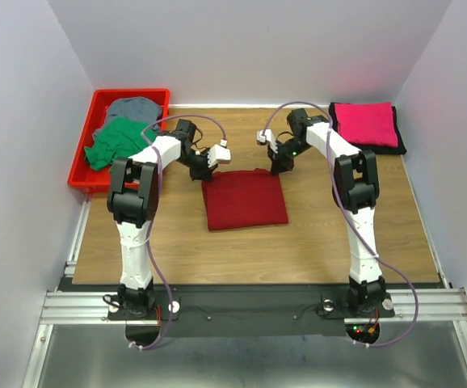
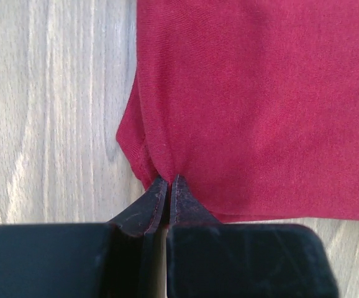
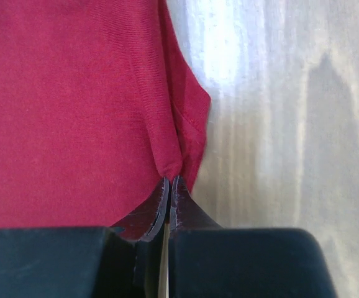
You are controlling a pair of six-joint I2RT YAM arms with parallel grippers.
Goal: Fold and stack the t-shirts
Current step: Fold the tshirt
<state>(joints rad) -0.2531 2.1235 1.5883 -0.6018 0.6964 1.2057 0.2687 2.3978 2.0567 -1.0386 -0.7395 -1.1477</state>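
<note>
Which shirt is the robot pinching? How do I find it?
Look at the middle of the wooden table. The dark red shirt lies folded flat, its far corners pinched by the left claw and right claw. It is alone: the pink shirt sits far right, the green shirt in the red bin.

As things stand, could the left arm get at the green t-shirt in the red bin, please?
Probably not yet: the left gripper is shut on a corner of the dark red t-shirt. After letting go, yes: the green t-shirt lies near in the red bin.
</note>
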